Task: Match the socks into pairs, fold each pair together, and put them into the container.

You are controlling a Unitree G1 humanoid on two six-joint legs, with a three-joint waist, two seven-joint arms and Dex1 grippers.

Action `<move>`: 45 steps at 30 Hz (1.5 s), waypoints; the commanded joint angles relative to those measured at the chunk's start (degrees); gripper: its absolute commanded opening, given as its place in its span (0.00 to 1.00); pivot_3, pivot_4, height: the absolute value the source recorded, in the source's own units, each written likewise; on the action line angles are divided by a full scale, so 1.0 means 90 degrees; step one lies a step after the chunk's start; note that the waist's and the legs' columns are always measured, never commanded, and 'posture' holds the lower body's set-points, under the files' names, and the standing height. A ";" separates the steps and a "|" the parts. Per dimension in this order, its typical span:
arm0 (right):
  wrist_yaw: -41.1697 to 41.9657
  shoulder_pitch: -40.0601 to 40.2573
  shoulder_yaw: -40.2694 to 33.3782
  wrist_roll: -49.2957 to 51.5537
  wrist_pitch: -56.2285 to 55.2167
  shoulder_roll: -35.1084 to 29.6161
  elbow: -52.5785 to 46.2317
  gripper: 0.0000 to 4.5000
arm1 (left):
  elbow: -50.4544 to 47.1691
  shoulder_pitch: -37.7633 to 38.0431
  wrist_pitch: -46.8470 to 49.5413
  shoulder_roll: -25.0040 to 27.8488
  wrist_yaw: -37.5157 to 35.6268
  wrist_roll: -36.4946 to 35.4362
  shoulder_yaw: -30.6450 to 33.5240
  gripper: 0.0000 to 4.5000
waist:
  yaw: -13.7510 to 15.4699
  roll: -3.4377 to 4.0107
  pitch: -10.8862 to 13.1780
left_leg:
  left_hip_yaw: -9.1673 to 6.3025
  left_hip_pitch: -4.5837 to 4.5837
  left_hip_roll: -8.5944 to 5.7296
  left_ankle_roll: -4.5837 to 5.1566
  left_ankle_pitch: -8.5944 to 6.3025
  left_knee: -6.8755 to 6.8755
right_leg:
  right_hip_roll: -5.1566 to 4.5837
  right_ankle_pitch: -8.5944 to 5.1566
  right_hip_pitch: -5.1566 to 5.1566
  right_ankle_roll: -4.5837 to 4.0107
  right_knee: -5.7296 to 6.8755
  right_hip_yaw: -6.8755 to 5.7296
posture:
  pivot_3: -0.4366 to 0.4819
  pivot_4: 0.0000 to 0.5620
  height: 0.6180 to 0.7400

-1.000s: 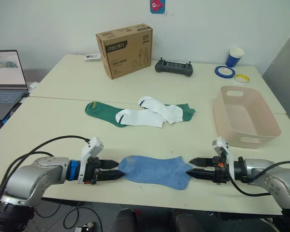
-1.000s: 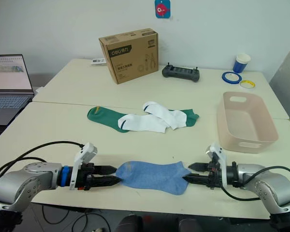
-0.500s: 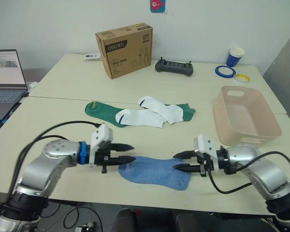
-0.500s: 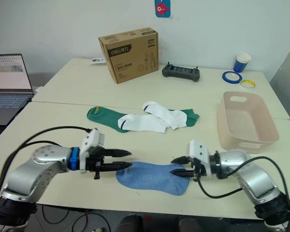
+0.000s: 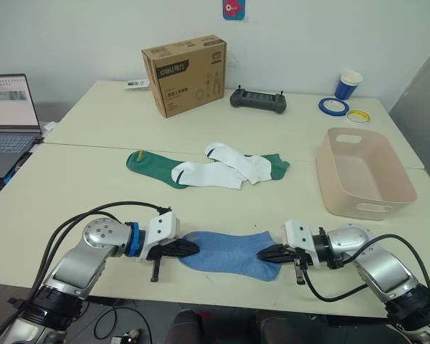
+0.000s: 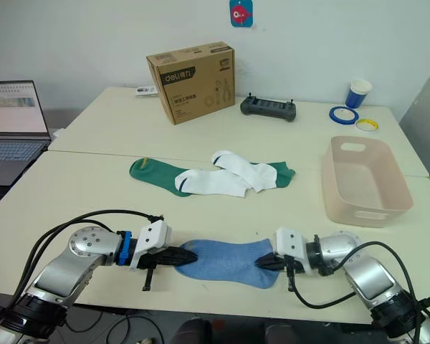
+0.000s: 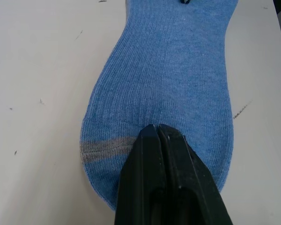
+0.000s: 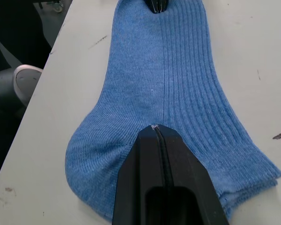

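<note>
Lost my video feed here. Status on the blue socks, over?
Left gripper and right gripper both shut, fingers pressed on opposite ends of the blue socks. Socks flat on the table. Pink container empty. Nothing in the way.

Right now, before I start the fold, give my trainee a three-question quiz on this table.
1. True or false: the basin already holds a sock.
2. Multiple choice: where do the left gripper and right gripper sit? A) both at one end of the blue socks; B) one at each end; C) over the white socks.
3. Fill in: the white socks lie on top of the ____ socks.

Key
1. False: it is empty.
2. B: each is shut on an end of the blue socks, which lie flat near the table's front edge.
3. green
</note>
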 commanded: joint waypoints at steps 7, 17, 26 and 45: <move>0.0220 0.0295 -0.0649 0.0090 -0.0262 -0.0488 0.0089 0.00 | -0.0004 0.0067 0.0264 -0.0017 -0.0023 -0.0347 0.0358 0.01 | -0.0002 0.0000 0.0000 | 0.0000 0.0004 0.0000 0.0000 0.0000 0.0002 | 0.0000 0.0001 0.0002 0.0002 0.0003 0.0001 | 0.48 0.27 1.00; -0.0546 0.0726 -0.2232 0.2527 0.2656 -0.0554 -0.1194 0.09 | -0.0430 -0.0187 0.0205 -0.0198 -0.0107 -0.0680 0.0556 0.00 | 0.0002 0.0000 0.0000 | -0.0005 0.0001 0.0001 0.0000 0.0000 0.0002 | 0.0001 0.0002 0.0006 0.0002 0.0002 0.0001 | 0.48 0.27 1.00; -0.1434 0.0866 -0.2025 0.2326 0.3638 -0.0458 -0.1468 0.76 | -0.1038 -0.0367 0.0436 -0.0036 -0.0326 -0.0983 0.0676 0.00 | -0.0006 -0.0001 -0.0001 | -0.0002 0.0001 0.0000 0.0000 0.0000 0.0001 | 0.0001 0.0002 0.0005 0.0004 -0.0002 0.0003 | 0.48 0.27 1.00; -0.1424 0.0729 -0.1149 0.2097 0.3977 -0.0361 -0.1334 0.24 | -0.1547 -0.0159 0.0573 -0.0119 -0.0085 -0.1164 0.0658 0.00 | -0.0006 0.0003 -0.0004 | -0.0004 0.0000 0.0001 0.0000 0.0000 0.0001 | 0.0006 0.0001 0.0005 0.0004 -0.0003 0.0004 | 0.48 0.27 1.00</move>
